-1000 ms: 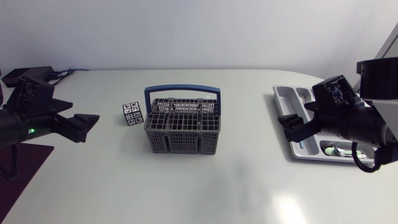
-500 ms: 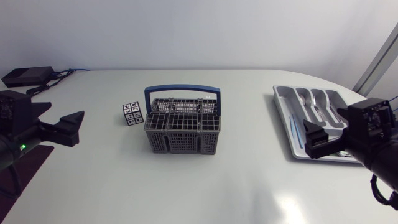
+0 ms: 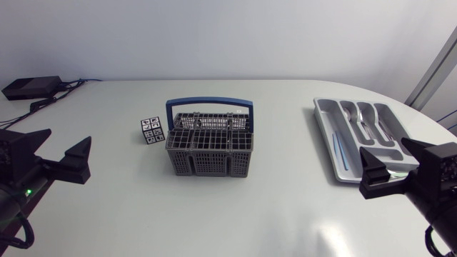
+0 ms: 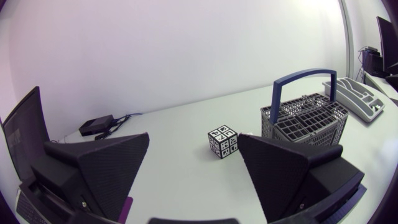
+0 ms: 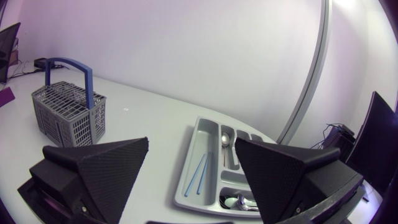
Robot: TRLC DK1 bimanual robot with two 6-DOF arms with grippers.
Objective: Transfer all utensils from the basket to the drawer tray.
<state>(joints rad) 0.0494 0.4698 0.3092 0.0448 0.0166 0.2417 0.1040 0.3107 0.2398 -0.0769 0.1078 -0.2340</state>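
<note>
The grey wire basket (image 3: 209, 145) with a blue handle stands mid-table; I see no utensil sticking out of it. The grey drawer tray (image 3: 323, 118) lies at the right with spoons (image 3: 364, 118) and a blue utensil (image 3: 341, 153) in its compartments. My left gripper (image 3: 56, 155) hangs open near the left edge, far from the basket (image 4: 305, 118), nothing between its fingers (image 4: 102, 168). My right gripper (image 3: 401, 168) is open and empty at the front right, just in front of the tray (image 5: 186, 180). In the right wrist view, blue sticks (image 5: 199, 171) and a spoon (image 5: 224, 139) show ahead of the right gripper (image 5: 193, 186).
A small black-and-white marker cube (image 3: 151, 130) stands just left of the basket, also ahead of my left gripper (image 4: 193, 183) as the cube (image 4: 224, 142). A black box with cables (image 3: 32, 87) sits at the back left corner.
Both arms have drawn back toward the side edges and front corners. The right gripper has left the space over the tray, uncovering it. Both stayed open.
</note>
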